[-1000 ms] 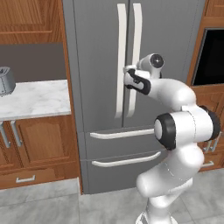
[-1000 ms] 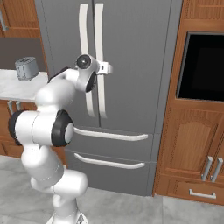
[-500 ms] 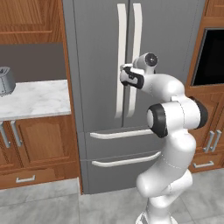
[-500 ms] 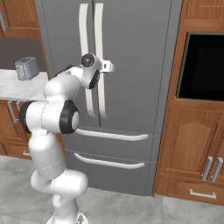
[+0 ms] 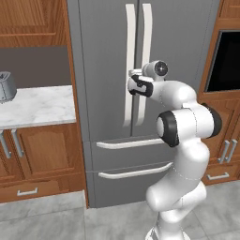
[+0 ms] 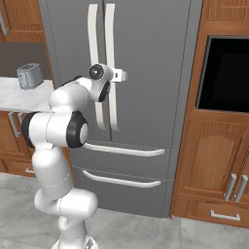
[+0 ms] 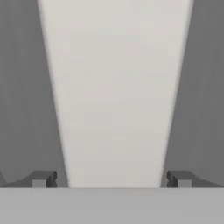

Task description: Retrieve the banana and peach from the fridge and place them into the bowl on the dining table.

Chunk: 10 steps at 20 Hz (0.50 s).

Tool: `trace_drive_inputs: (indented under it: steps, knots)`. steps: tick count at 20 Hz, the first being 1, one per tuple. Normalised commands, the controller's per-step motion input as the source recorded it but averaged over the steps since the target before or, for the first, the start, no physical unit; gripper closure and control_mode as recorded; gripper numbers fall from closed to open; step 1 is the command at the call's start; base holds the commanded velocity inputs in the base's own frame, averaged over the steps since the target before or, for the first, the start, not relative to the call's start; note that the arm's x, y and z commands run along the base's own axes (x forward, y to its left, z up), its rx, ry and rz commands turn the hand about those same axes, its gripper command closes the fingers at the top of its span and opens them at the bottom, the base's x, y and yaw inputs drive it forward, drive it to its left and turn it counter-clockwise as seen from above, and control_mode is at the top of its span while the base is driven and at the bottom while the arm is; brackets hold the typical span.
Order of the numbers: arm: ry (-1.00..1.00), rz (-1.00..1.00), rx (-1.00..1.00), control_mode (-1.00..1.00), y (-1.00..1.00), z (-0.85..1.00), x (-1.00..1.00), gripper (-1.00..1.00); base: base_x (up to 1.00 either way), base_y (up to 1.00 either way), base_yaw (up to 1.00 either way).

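Since a second ago the arm has reached further in toward the fridge (image 5: pixel 140 93) and the hand sits slightly lower, now right at the door handles; the elbow has folded up closer to the doors; base views unchanged, so the base has not driven.

Gripper (image 7: pixel 111 178) jaws stand wide apart; in the hand view I see one white handle (image 7: pixel 113 87) running between the two fingertips (image 7: pixel 43 178), close up, grey door on either side; whether the pads touch it I cannot tell.

Fridge doors both shut, the two lower drawers shut; I cannot see the peach or any fruit behind the doors.

Toaster (image 5: pixel 5 86) stands on the marble counter (image 5: pixel 37 105) left of the fridge; dark oven (image 6: pixel 224 73) in the wooden cabinets to the right.
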Motion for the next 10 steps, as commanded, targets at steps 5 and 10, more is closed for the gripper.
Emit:
trace_drive_inputs:
  steps: [5, 10]
  knots:
    - [0.01, 0.02, 0.00, -1.00, -0.15, 0.00, 0.33, 1.00, 0.00, 0.00, 0.00]
    - [0.04, 0.00, 0.00, -1.00, -0.15, 0.04, -0.01, 1.00, 0.00, 0.00, 0.00]
